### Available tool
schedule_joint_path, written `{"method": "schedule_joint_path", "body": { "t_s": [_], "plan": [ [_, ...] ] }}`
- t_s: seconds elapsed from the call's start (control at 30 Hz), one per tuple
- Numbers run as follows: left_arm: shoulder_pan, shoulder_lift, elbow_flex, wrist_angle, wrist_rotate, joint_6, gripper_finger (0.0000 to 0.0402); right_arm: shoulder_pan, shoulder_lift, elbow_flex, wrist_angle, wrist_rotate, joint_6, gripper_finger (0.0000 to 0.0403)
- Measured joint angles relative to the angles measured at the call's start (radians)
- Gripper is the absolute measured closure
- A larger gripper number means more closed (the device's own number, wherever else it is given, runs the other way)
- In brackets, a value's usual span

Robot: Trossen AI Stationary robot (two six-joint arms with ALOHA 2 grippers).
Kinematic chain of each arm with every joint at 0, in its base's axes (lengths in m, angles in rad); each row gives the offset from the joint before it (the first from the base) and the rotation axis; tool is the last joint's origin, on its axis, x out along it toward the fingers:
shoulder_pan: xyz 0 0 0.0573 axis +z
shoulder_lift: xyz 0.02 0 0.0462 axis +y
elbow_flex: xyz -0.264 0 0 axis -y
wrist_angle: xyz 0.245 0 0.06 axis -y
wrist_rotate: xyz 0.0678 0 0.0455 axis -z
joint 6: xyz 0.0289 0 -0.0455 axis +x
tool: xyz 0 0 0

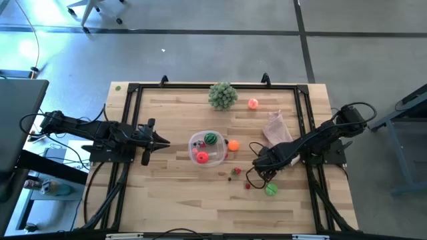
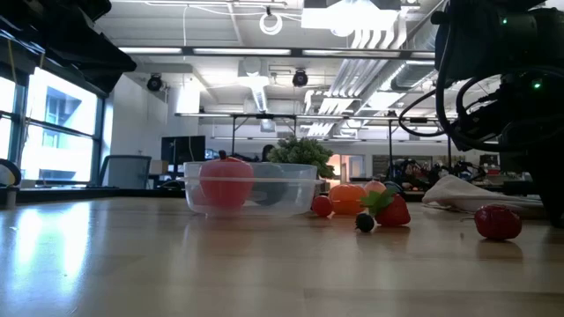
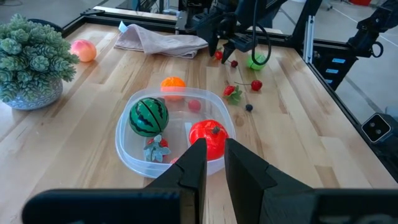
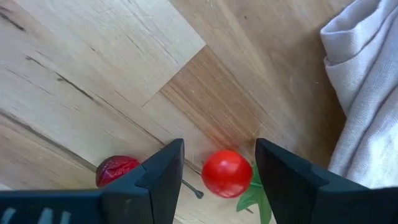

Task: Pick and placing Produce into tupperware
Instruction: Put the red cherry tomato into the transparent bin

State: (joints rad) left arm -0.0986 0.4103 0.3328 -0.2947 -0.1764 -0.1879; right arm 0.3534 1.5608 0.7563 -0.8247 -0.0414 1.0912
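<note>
Right gripper, lower right of the high view, hangs with jaws wide around a red cherry on the tabletop. Left gripper jaws closed, empty. Tupperware sits center, holding 4 toys.

Tupperware sits mid-counter; inside it a watermelon ball, a tomato and a small berry cluster. An orange touches its right wall. Bushy plant ball at the far edge, a peach just right of it. Cloth bag right of centre. Small berries scattered right of the container. Right gripper straddles a cherry; left gripper left of the container.
</note>
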Motion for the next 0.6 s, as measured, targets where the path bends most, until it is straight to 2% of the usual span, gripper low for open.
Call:
{"method": "schedule_joint_path", "body": {
  "t_s": [0.6],
  "plan": [
    [0.000, 0.000, 0.000, 0.000, 0.000, 0.000, 0.0355, 0.000, 0.002, 0.001, -0.049, -0.031, 0.003, 0.0210]
  ]
}}
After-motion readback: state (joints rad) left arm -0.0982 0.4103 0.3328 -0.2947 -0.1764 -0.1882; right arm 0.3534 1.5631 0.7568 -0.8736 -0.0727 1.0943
